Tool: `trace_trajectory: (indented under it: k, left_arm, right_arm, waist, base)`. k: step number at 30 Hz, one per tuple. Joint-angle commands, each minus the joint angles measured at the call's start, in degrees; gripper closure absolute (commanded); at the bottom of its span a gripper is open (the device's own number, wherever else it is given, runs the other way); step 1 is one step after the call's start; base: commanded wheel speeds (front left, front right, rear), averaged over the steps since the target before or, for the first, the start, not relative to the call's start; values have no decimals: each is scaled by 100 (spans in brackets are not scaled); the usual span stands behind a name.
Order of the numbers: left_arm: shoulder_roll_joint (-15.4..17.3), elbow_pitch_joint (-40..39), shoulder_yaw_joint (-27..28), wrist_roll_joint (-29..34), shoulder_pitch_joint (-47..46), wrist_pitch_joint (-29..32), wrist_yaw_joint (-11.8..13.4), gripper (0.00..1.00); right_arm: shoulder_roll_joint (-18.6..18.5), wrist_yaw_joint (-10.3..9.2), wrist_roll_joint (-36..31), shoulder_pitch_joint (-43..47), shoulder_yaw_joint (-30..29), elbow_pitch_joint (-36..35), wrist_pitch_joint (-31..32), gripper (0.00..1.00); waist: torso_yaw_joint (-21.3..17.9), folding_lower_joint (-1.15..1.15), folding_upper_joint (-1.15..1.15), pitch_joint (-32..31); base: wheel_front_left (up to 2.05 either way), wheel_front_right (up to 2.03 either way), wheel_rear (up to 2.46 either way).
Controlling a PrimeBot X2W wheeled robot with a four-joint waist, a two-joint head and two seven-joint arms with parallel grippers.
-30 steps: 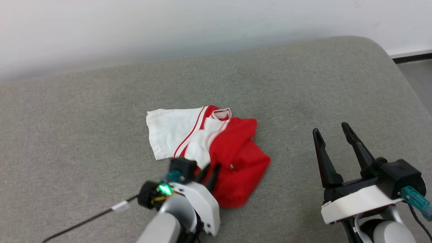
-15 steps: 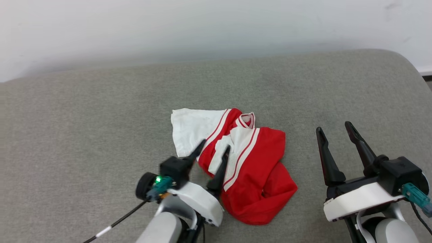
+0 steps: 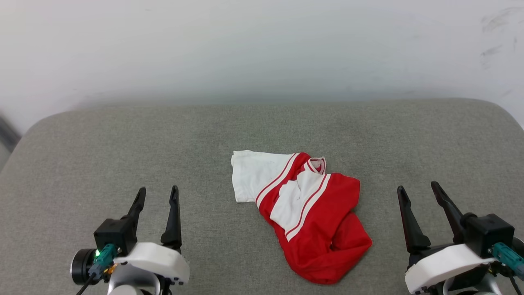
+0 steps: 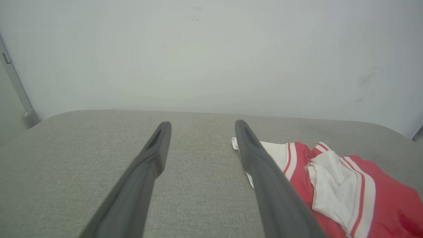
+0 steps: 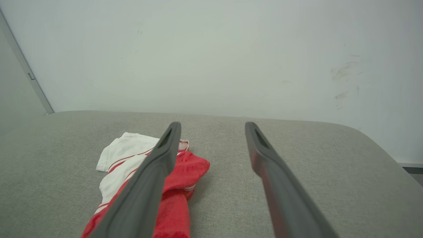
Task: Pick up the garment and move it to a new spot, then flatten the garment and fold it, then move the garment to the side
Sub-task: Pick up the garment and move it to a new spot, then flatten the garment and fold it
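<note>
Pale wall (image 3: 262, 49) behind the far edge, grey fabric-covered desk (image 3: 123, 135) with rounded far corners, bare cloth all round, crumpled red and white shirt (image 3: 311, 213) lying mid-desk, left hand (image 3: 158, 189) and right hand (image 3: 417, 186) spread wide, empty, flanking it, neither touching

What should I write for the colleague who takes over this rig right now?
Left tool: open, empty; it just released the garment and drew back.
Right tool: open, empty.
Garment: crumpled on the grey cushion between both tools, touching neither.
Done: first move, it seems.
Left: flatten, fold, move aside.
</note>
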Motion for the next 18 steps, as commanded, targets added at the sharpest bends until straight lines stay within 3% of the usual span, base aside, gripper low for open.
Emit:
trace_trajectory:
  k: [1, 18]
  left_arm:
    - [57, -65, 16, -12, 136, 11, 38, 0]
    - [135, -355, -88, -27, 437, 137, 133, 0]
  right_arm:
    - [8, -2, 20, 100, -16, -8, 12, 0]
    - [7, -3, -2, 223, -154, -104, 249, 0]
  waist:
    - [-7, 0, 0, -54]
    - [-14, 0, 0, -132]
  base:
    - [0, 0, 0]
    - [0, 0, 0]
